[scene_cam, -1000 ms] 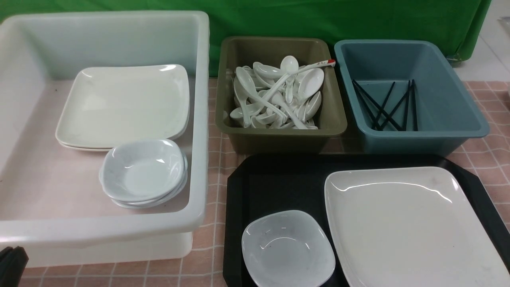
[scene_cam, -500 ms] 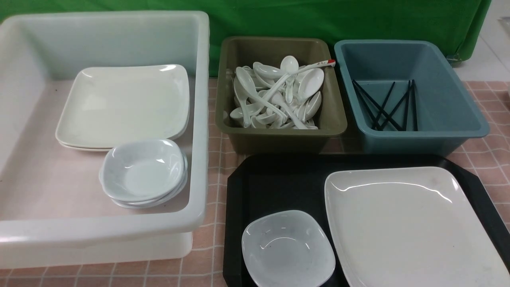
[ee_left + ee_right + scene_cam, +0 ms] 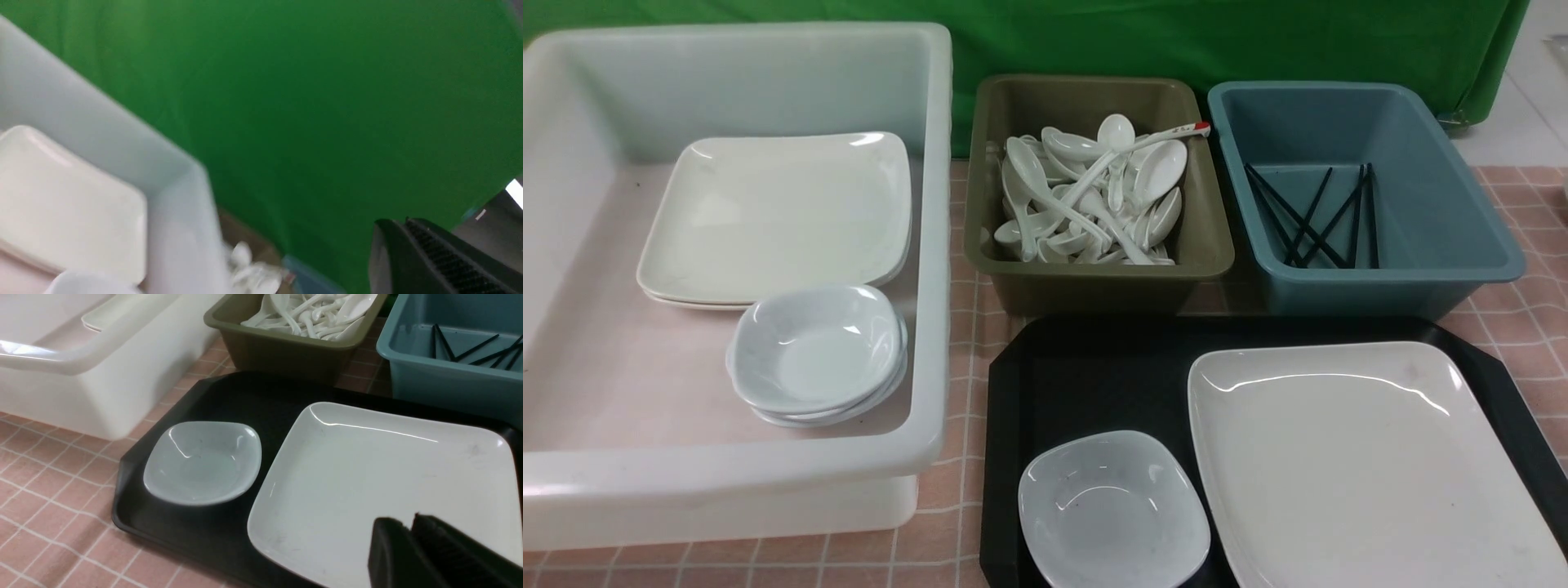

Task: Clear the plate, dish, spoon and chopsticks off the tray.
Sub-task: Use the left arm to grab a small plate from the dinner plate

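Note:
On the black tray (image 3: 1094,367) the large cream-white plate (image 3: 1364,465) fills the right side and the small bluish dish (image 3: 1112,510) sits at the near left. I see no spoon or chopsticks on the tray. Neither gripper shows in the front view. In the right wrist view my right gripper (image 3: 410,520) hangs above the near part of the plate (image 3: 380,469), fingers slightly apart and empty, with the dish (image 3: 203,462) off to one side. My left gripper (image 3: 402,222) is shut and empty, raised against the green backdrop near the white tub's corner (image 3: 179,196).
A big white tub (image 3: 727,474) at the left holds stacked plates and stacked small dishes. Behind the tray, an olive tub (image 3: 1098,278) holds several white spoons and a blue tub (image 3: 1372,286) holds black chopsticks. Pink checked cloth covers the table.
A dark gripper tip at the bottom left corner of the front view one second ago has gone out of view. The dishes and tubs have not moved.

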Robot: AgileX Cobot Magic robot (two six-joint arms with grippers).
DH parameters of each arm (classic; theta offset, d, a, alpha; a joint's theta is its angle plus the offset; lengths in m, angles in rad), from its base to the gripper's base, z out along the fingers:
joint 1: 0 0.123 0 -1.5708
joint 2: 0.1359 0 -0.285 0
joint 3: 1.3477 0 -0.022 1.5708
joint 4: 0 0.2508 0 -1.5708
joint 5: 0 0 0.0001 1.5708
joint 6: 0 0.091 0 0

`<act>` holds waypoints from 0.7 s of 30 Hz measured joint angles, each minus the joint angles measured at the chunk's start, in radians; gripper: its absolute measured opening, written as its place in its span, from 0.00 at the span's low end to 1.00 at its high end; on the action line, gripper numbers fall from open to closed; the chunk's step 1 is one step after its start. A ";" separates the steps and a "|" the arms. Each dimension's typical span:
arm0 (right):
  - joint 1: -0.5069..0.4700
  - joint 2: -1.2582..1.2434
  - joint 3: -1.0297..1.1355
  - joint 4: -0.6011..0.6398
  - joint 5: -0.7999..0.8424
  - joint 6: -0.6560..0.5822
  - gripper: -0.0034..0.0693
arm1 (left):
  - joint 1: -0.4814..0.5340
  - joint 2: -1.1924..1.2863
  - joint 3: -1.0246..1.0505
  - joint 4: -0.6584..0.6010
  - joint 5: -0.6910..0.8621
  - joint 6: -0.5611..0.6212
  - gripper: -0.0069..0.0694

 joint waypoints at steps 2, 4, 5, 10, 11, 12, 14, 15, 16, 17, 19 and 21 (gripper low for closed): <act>0.000 0.000 0.005 0.000 0.000 0.000 0.22 | -0.028 0.142 -0.139 -0.115 0.182 0.212 0.09; 0.000 0.000 0.007 0.000 0.001 0.000 0.22 | -0.055 0.320 -0.302 -0.281 0.433 0.434 0.09; 0.000 0.000 0.007 0.000 0.001 0.000 0.22 | -0.059 0.365 -0.331 -0.330 0.486 0.482 0.09; 0.000 0.000 0.007 0.000 0.008 0.000 0.22 | -0.069 0.643 -0.434 -0.543 0.691 0.754 0.09; 0.000 0.000 0.007 0.000 0.012 0.000 0.22 | -0.069 0.688 -0.437 -0.565 0.700 0.786 0.09; 0.000 0.000 0.007 0.000 0.014 0.000 0.22 | -0.069 0.704 -0.439 -0.571 0.704 0.794 0.09; 0.000 0.000 0.007 0.000 0.038 0.000 0.22 | -0.079 0.798 -0.440 -0.578 0.710 0.822 0.09; 0.000 0.000 0.007 0.000 0.047 0.000 0.22 | -0.086 0.829 -0.440 -0.580 0.711 0.829 0.09; 0.000 0.000 0.007 0.000 0.047 0.000 0.22 | -0.090 0.841 -0.440 -0.580 0.711 0.830 0.09; 0.000 0.000 0.007 0.000 0.056 0.001 0.22 | -0.113 0.888 -0.440 -0.581 0.713 0.832 0.09; 0.000 0.000 0.007 0.000 0.056 0.002 0.22 | -0.159 0.947 -0.440 -0.580 0.728 0.834 0.09; 0.000 0.000 0.007 0.000 0.053 0.002 0.22 | -0.187 0.977 -0.442 -0.577 0.734 0.835 0.09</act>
